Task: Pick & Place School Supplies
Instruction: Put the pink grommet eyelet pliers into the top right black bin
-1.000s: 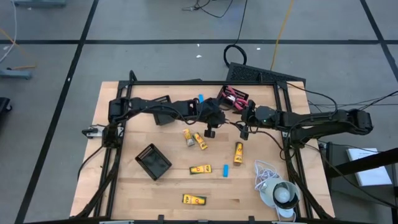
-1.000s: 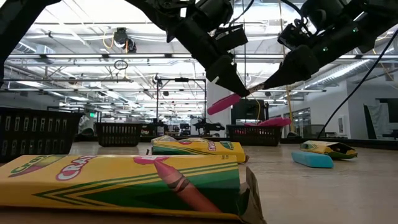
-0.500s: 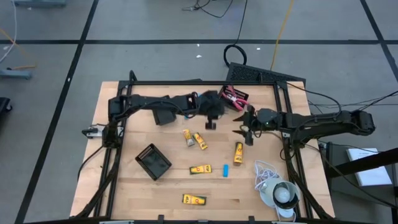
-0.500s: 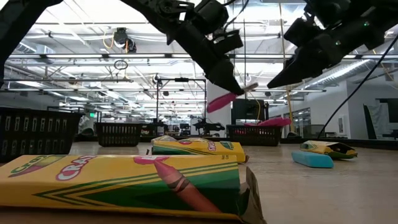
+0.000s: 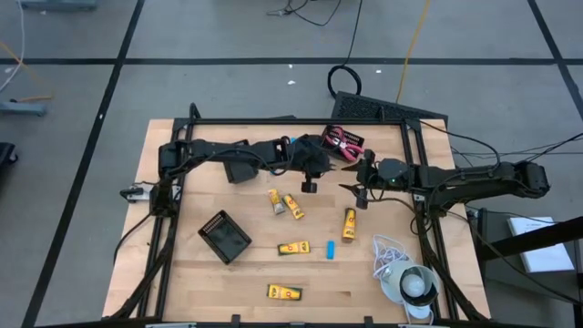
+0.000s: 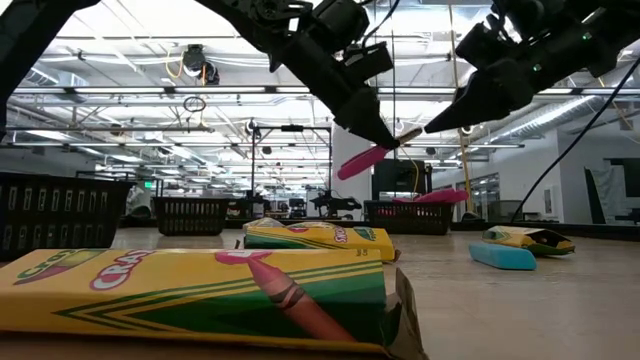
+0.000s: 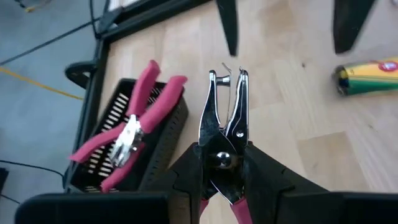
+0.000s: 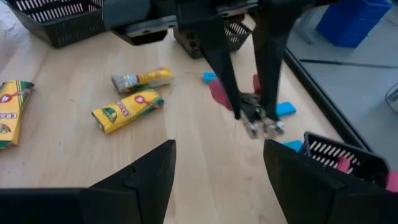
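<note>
A pink-handled tool with a metal head (image 7: 225, 118) hangs in the air over the table's far middle, with my left gripper (image 7: 224, 155) (image 5: 310, 180) shut on it. My right gripper (image 8: 217, 180) (image 5: 356, 189) stands open just to the right of the tool's metal tip (image 6: 408, 135), apart from it. More pink-handled tools (image 7: 130, 134) lie in a black slotted tray (image 5: 342, 141) at the far edge. Yellow crayon boxes (image 5: 293, 207) (image 5: 349, 223) and a light-blue eraser (image 5: 331, 250) lie flat on the wood. My left gripper pinches the tool at its pivot (image 7: 222, 158) between the two fingers, where the metal head meets the pink handles. The fingers slant down from the table's left. The metal head sticks out past the fingertips and the pink handle (image 6: 360, 160) slants down behind. The tool is lifted clear.
A second black tray (image 5: 225, 235) sits at the left middle. More crayon boxes (image 5: 293, 248) (image 5: 284, 292) (image 5: 274, 199) lie toward the near edge. A white cord with a round object (image 5: 410, 282) lies at the near right. Another blue eraser (image 5: 294, 143) lies by the left arm.
My right gripper has drawn back a little up and to the right from the tool's metal tip, then come close to it again, staying open. The tool stays lifted in my left gripper.
</note>
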### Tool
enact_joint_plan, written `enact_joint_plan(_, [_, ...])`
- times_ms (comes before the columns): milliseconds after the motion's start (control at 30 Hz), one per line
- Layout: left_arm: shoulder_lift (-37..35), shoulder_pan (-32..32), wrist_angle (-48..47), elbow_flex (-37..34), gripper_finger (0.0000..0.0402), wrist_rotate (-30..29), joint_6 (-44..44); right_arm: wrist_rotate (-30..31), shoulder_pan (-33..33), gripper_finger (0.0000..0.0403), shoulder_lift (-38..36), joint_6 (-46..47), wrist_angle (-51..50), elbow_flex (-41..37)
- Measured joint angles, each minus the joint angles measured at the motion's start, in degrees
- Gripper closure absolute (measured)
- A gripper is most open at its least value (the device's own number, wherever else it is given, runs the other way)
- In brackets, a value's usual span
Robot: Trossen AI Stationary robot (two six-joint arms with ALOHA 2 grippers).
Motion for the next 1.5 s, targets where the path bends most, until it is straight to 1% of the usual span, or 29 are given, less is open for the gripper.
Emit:
enact_joint_plan(267, [0.0, -0.96, 1.01, -0.09, 0.0318, 0.04, -0.27, 0.46, -0.01, 0.0167, 0.44, -0.62, 1.19, 0.0])
enact_joint_plan(400, [0.0, -1.05, 1.22, -0.09, 0.0318, -0.22, -0.85, 2.6, 0.0, 0.0167, 0.44, -1.41, 1.6, -0.01])
enact_joint_plan(533, [0.01, -1.05, 1.28, -0.09, 0.0318, -0.25, -0.98, 3.2, -0.32, 0.0167, 0.46, -1.65, 1.61, -0.01])
enact_joint_plan(633, [0.0, -1.1, 0.89, -0.09, 0.0318, 0.5, -1.07, 7.57, -0.48, 0.0167, 0.08, -1.73, 0.66, 0.0])
enact_joint_plan(700, [0.02, -1.22, 0.51, -0.09, 0.0318, 1.2, -1.18, 8.55, -0.57, 0.0167, -0.43, -1.65, -0.95, 0.0])
enact_joint_plan(900, [0.02, -1.18, 1.24, -0.11, 0.0318, 0.32, -1.14, 6.58, -0.48, 0.0167, -0.35, -1.03, -1.33, 0.0])
enact_joint_plan(1033, [0.02, -0.98, 1.49, -0.11, 0.0318, 0.66, -1.22, 5.17, -0.39, 0.0167, -0.35, -1.01, 0.49, 0.0])
enact_joint_plan(1267, [0.02, -0.94, 2.37, -0.11, 0.0318, 1.48, -1.27, 3.28, -0.42, 0.0167, -0.02, -0.61, 0.73, 0.0])
enact_joint_plan(1500, [0.03, -0.87, 2.56, -0.11, 0.0318, 1.65, -1.31, 2.22, -0.42, 0.0167, 0.4, -0.83, 4.25, 0.0])
